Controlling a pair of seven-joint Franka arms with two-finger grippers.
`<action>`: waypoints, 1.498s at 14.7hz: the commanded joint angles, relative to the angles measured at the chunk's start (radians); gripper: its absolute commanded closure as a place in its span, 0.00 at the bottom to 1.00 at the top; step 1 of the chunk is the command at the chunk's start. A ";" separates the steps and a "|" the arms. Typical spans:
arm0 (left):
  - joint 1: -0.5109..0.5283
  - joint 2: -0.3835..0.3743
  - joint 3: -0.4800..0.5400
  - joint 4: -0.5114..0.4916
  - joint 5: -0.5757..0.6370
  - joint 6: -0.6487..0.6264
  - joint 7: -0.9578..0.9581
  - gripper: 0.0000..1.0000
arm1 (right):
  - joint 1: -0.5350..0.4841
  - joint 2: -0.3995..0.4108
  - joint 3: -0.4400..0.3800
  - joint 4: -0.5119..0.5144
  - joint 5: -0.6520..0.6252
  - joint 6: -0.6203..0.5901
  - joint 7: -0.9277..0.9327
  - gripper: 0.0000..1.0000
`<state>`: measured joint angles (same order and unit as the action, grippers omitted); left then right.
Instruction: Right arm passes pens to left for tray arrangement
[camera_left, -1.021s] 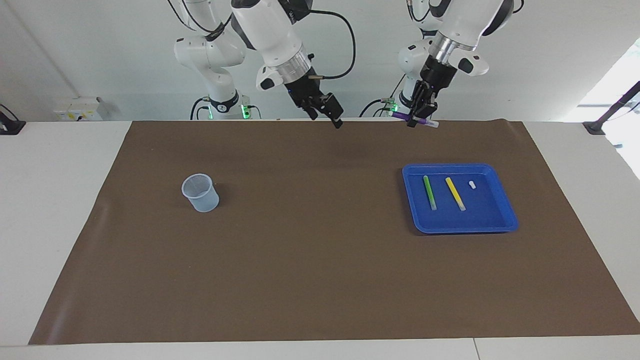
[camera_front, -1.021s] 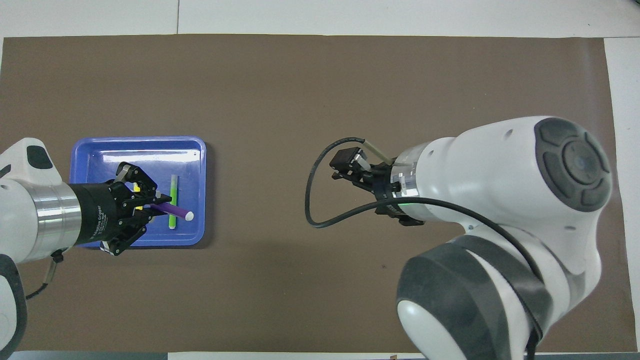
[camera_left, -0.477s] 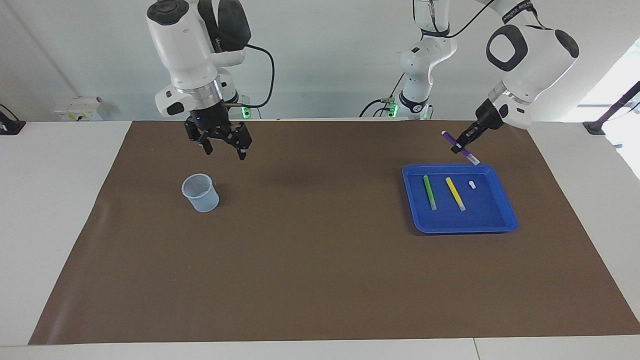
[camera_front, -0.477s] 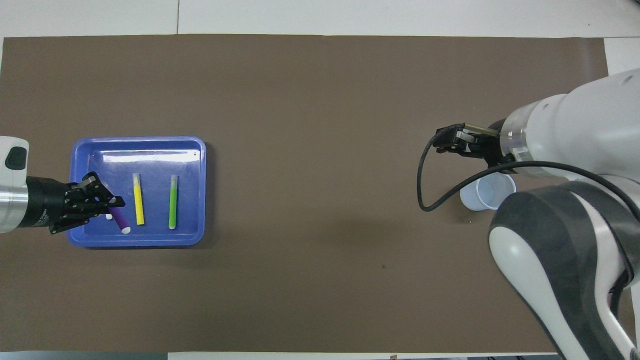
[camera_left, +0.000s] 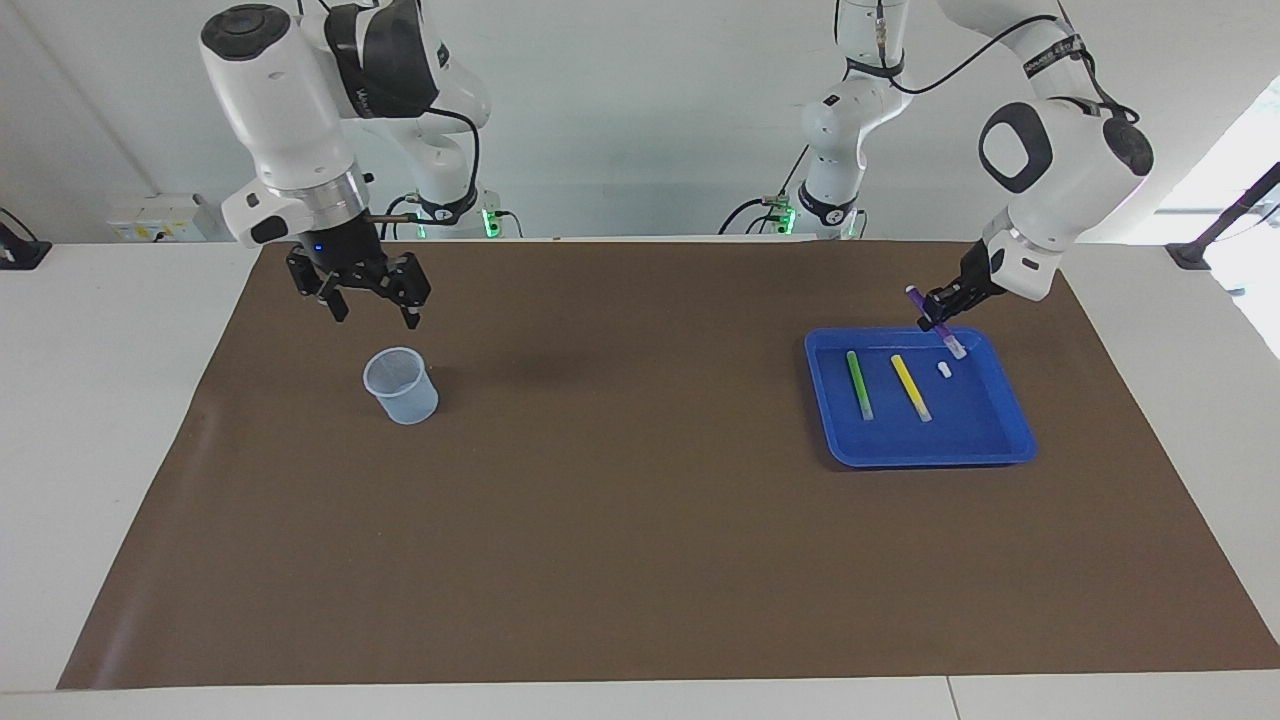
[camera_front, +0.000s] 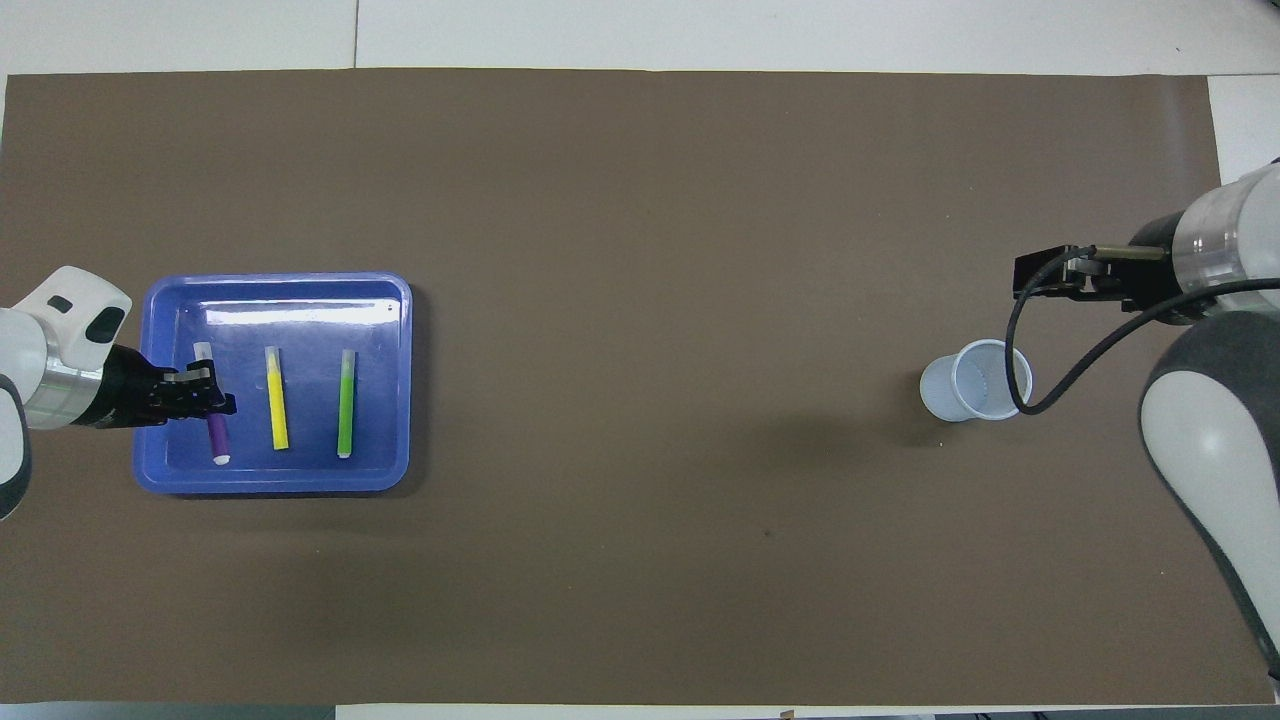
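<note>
Holding the purple pen (camera_left: 936, 322) in clamped fingers, the left gripper (camera_left: 941, 308) hangs over the blue tray (camera_left: 1012, 418) toward the left arm's end of the tabletop, beside the yellow pen (camera_left: 910, 387) and green pen (camera_left: 859, 384) lying inside. Spread wide and empty, the right gripper (camera_left: 372, 299) hovers above the pale cup (camera_left: 400, 385).

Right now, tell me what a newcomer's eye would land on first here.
The bright blue tray at the left arm's end of the brown mat, with the green pen and yellow pen lying side by side in it. Over its rim nearest the robots, the left gripper holds the purple pen tilted.
</note>
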<state>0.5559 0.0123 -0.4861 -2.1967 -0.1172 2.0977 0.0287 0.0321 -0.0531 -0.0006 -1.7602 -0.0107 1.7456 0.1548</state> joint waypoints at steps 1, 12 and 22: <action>-0.004 0.089 0.001 0.011 0.098 0.079 0.048 1.00 | 0.003 0.010 -0.012 0.057 -0.020 -0.090 -0.050 0.00; 0.010 0.124 0.001 0.032 0.114 0.093 0.074 0.00 | 0.003 0.001 0.002 0.085 -0.028 -0.213 -0.054 0.00; -0.100 0.065 0.006 0.343 0.114 -0.336 -0.072 0.00 | -0.008 -0.002 -0.018 0.091 -0.009 -0.221 -0.052 0.00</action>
<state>0.4926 0.1171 -0.4915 -1.9023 -0.0223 1.8621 0.0013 0.0330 -0.0538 -0.0099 -1.6697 -0.0211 1.5321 0.1229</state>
